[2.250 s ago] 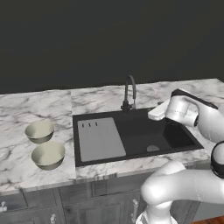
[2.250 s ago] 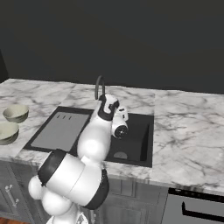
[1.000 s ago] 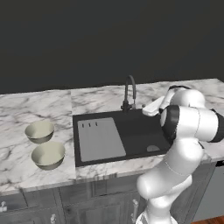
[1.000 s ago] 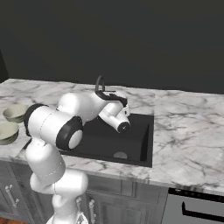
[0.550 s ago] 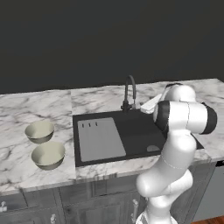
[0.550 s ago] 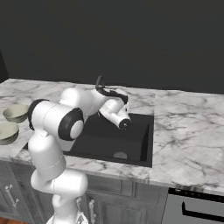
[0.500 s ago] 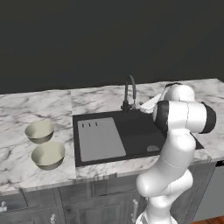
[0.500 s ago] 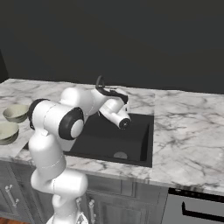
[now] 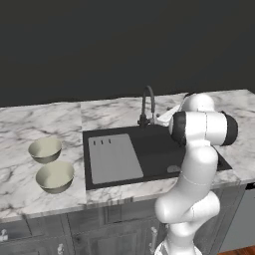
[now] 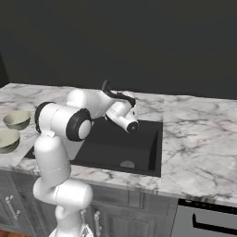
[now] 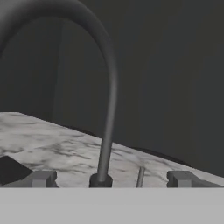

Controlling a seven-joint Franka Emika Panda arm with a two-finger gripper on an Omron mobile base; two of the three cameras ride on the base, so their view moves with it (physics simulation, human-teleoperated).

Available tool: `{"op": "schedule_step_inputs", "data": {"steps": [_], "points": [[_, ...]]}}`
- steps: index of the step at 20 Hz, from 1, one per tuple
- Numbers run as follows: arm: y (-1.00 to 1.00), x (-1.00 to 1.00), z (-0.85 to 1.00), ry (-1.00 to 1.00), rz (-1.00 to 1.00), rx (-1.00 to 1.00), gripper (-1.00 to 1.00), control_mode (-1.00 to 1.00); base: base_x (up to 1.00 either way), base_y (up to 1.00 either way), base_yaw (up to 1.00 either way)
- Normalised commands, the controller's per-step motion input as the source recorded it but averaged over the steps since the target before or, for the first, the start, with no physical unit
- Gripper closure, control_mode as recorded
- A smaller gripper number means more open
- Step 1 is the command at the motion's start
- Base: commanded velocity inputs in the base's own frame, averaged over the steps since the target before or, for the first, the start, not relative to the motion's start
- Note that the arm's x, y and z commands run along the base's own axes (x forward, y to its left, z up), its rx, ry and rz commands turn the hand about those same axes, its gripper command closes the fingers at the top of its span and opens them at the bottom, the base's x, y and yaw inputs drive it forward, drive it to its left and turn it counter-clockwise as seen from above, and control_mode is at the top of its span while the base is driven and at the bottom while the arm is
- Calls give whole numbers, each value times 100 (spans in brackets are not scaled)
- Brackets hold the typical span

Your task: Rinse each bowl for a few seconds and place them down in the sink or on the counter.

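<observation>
Two pale beige-olive bowls [image 9: 45,149] [image 9: 55,176] sit upright on the white marble counter [image 9: 30,124], left of the black sink [image 9: 149,149]. In the right base view they are at the far left [image 10: 17,119] [image 10: 6,139]. My gripper [image 9: 158,118] is at the back edge of the sink, just right of the dark curved faucet [image 9: 148,103]. In the hand view the gripper [image 11: 113,179] is open, its fingertips [image 11: 43,178] standing wide either side of the faucet base [image 11: 100,178], which is a little farther off. Nothing is held.
A grey ribbed drainboard panel [image 9: 114,158] lies in the left part of the basin, with the round drain [image 9: 173,169] at the right. My arm's elbow [image 9: 204,127] arches over the sink's right side. A thin lever [image 11: 140,176] stands beside the faucet base.
The arm has folded upright and the hand has crept left towards the faucet. The jaws stay wide apart. The bowls have not moved.
</observation>
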Motion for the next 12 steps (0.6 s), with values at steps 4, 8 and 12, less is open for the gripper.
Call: {"op": "schedule_step_inputs", "data": {"steps": [4,8,12], "points": [[3,23,-3,0,3,0,-100,-100,0,0,0],[4,23,-4,0,2,0,-100,-100,0,0,0],[6,23,-5,0,2,0,-100,-100,0,0,0]]}}
